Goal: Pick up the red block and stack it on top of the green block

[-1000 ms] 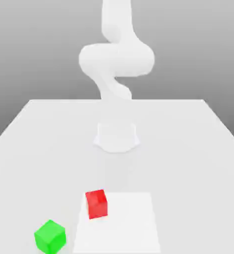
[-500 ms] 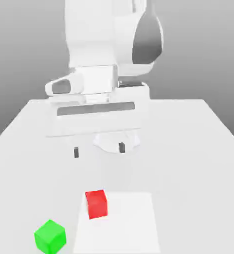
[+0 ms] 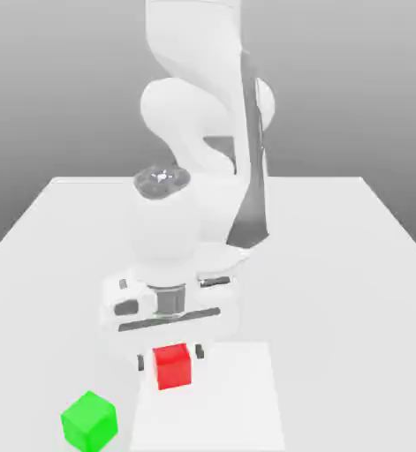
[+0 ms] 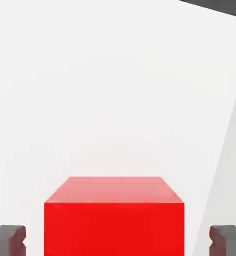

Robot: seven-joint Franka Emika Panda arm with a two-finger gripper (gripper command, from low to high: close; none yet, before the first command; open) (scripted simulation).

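Lowered open hand [image 3: 170, 357] to straddle red cube [image 4: 113, 230], sides untouched; needed closing before any lift towards green cube [image 3: 89, 422].

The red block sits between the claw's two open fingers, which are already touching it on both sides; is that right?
Not quite: the red block does sit between the claw's two open fingers, but the hand view shows a gap on each side.
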